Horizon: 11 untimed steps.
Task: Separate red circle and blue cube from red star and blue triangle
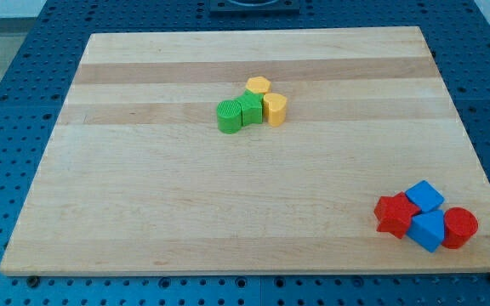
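Note:
Four blocks huddle together near the bottom right corner of the wooden board [143, 212]. The red star [393, 214] is at the left of the huddle. A blue cube-like block [424, 195] is at its top. A second blue block [427, 230], whose shape is hard to make out, lies at the bottom between the star and the red circle [460, 227]. The red circle is at the right, close to the board's right edge. All four touch or nearly touch. My tip and the rod do not show in the view.
A second huddle sits above the board's centre: a green circle [228, 116], a green block [250, 109], a yellow block [259, 85] and another yellow block [275, 109]. A blue perforated table [7, 102] surrounds the board.

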Each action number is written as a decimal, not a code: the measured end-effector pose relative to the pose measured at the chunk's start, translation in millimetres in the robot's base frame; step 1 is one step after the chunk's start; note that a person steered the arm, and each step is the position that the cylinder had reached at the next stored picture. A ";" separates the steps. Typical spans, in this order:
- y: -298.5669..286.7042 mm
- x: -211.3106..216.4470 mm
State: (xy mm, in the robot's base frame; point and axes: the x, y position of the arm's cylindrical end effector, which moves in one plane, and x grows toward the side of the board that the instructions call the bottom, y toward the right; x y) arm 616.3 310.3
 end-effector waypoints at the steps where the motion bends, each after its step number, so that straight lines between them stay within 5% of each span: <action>1: -33.8 -0.5; 5: -88.6 -37.7; 9: -174.6 -150.3; 11: -182.7 -169.9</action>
